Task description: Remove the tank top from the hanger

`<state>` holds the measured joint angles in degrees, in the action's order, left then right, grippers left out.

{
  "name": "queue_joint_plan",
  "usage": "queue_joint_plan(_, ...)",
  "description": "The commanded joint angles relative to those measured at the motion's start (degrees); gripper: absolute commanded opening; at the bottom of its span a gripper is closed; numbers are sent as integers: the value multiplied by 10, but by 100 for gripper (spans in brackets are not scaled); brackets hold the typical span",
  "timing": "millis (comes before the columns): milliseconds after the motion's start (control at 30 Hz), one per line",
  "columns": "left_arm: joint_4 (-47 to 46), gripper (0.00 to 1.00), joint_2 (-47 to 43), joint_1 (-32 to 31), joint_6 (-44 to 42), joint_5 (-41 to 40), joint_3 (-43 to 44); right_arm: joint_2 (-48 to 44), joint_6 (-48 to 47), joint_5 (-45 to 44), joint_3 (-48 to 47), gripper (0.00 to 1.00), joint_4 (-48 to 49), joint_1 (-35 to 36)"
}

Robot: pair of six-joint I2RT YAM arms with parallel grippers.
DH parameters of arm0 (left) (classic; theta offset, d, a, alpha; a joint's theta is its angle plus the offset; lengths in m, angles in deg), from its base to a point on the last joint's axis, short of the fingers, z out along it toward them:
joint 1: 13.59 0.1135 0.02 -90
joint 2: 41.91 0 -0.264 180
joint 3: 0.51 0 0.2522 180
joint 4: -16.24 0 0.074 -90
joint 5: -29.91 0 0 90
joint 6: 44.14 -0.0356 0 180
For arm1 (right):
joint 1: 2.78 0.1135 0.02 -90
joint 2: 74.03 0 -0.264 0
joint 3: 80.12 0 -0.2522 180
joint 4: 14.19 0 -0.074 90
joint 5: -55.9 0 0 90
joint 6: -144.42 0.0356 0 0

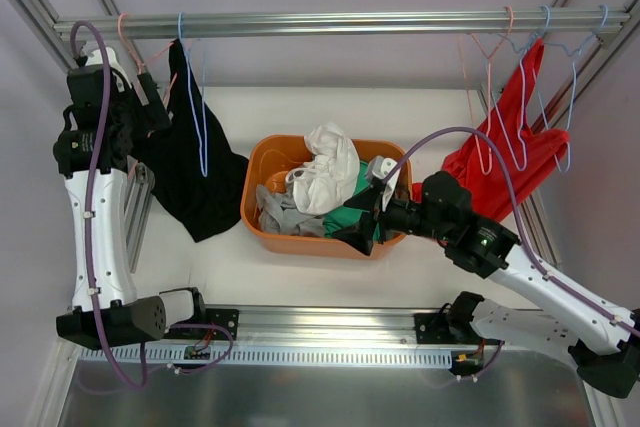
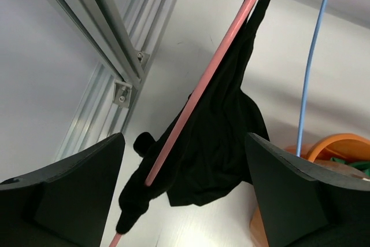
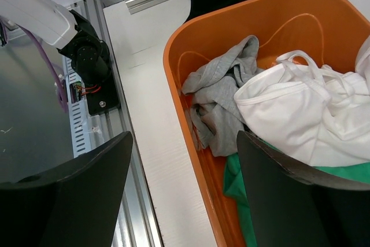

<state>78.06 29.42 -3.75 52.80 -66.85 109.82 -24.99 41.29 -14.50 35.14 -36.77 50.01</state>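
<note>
black top (image 1: 195,172) hangs on a pink hanger (image 2: 196,99) at ten o'clock from the bin (image 1: 300,245). my left gripper (image 2: 184,166) is wide open, straddling the hanger rod without gripping it. my right gripper (image 3: 185,183) hovers open and empty over the bin's four o'clock rim. closing now, i'd likely pinch rod, not cloth, and drag the hanger off the rail (image 1: 330,23).

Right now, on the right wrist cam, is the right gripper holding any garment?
No. The right gripper hangs open over the rim of the orange basket, with nothing clamped in its jaws.
</note>
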Motion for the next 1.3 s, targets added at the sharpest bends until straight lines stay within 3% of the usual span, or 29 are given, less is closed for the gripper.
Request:
queue_joint_plan(0, -109, 85, -38, 4, 6, 10, -62, -7, -10, 21, 1, 77, 31, 5)
queue_joint_plan(133, -134, 74, -39, 4, 4, 7, -80, -10, -10, 22, 5, 77, 33, 6)
queue_joint_plan(300, -145, 47, -45, 5, 4, 31, -75, -10, -9, 16, 13, 77, 40, 9)
queue_joint_plan(600, -150, 32, -30, 5, 4, 58, -67, -14, -4, 14, 26, 77, 50, 13)
queue_joint_plan(867, -150, 8, -30, 4, 14, 67, -64, -21, -5, 13, 31, 77, 52, 13)
queue_joint_plan(1000, -150, 0, -28, 4, 16, 84, -59, -27, -5, 15, 36, 78, 59, 13)
queue_joint_plan(1267, -150, 0, -47, 4, 13, 113, -28, -30, -1, 18, 39, 78, 68, 13)
